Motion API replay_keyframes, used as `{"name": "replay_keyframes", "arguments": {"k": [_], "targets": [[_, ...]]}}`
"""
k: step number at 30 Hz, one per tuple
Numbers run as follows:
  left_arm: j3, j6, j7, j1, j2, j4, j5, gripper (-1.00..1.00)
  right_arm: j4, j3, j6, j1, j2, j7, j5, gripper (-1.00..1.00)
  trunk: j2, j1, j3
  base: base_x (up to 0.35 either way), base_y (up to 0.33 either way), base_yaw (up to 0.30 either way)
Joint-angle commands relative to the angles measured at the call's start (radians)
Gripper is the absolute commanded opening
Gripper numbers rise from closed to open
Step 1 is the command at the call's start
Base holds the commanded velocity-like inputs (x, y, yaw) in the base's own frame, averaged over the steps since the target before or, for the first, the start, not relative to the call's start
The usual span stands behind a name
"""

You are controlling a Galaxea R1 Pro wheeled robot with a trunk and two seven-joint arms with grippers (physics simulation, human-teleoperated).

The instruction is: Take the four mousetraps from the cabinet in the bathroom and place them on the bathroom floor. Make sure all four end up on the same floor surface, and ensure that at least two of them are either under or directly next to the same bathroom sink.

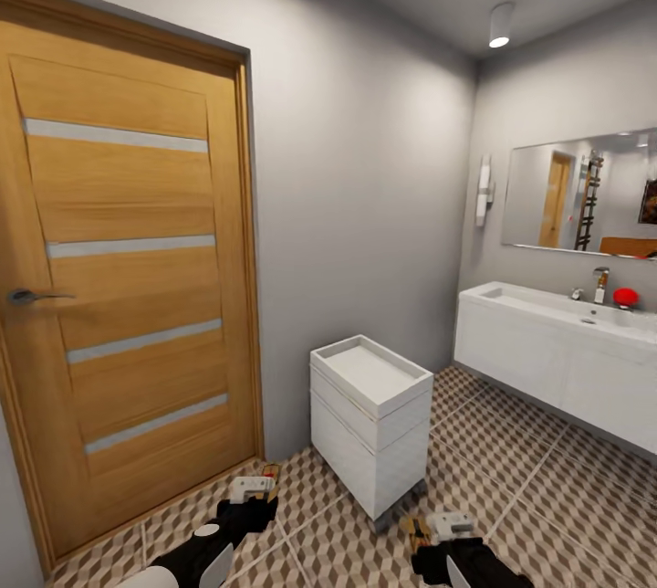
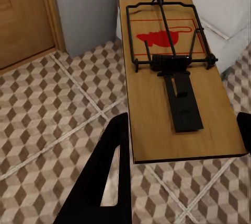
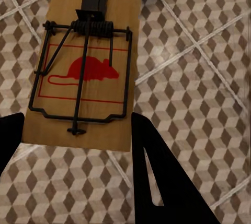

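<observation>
Cube-patterned bathroom floor (image 1: 511, 469) runs below both arms. Left gripper (image 2: 178, 145) clamps a mousetrap (image 2: 175, 78) above the tiles, near the narrow white cabinet. Right gripper (image 3: 78, 140) grips a second mousetrap (image 3: 86, 62). Beyond hangs the wide sink (image 1: 557, 341).

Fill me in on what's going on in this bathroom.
A two-armed robot is carrying two mousetraps above the cube-patterned tiled floor. The left gripper holds one mousetrap between its fingers, and the right gripper holds another mousetrap. Neither trap is on the floor yet. Ahead stands a narrow white boxy cabinet; the wide wall-hung sink is to the right, and a wooden door to the left.
</observation>
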Motion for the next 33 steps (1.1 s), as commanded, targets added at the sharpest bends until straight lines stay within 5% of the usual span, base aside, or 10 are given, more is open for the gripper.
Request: {"name": "replay_keyframes", "arguments": {"k": [1, 33], "targets": [[-0.009, -0.004, 0.0, -0.001, 0.0, 0.001, 0.009, -1.0, -0.001, -0.007, -0.015, 0.0, 0.001, 0.002, 0.005, -1.0, -0.001, 0.0, -0.001, 0.0, 0.0, -0.232], [-0.009, -0.004, 0.0, -0.001, 0.0, 0.002, 0.009, -1.0, 0.027, -0.008, -0.021, 0.0, -0.003, 0.011, 0.004, -1.0, -0.001, 0.0, 0.007, 0.0, 0.0, -0.218]]}}
